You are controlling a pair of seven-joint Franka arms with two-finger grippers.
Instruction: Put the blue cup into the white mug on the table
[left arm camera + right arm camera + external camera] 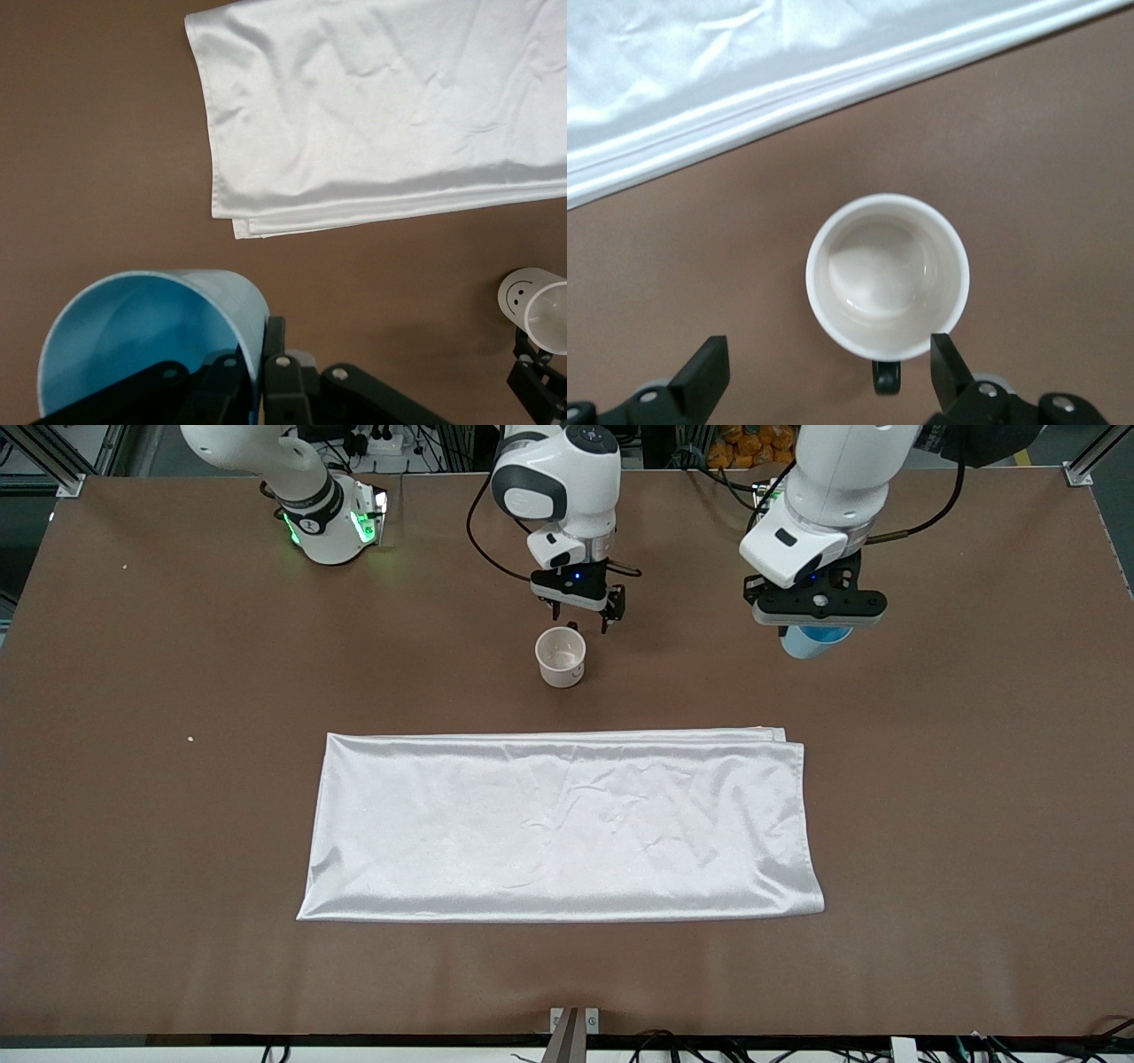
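The white mug stands upright on the brown table, its black handle turned toward the robots. My right gripper hangs open just above the mug's handle side, not touching it. In the right wrist view the mug has a clean, empty inside, and the right gripper has its fingers spread wide on either side of the handle. My left gripper is shut on the blue cup, held in the air over bare table toward the left arm's end. In the left wrist view that gripper pinches the wall of the cup.
A white shiny cloth lies flat across the middle of the table, nearer to the front camera than the mug. The left wrist view shows the cloth's corner and the mug, which bears a smiley face.
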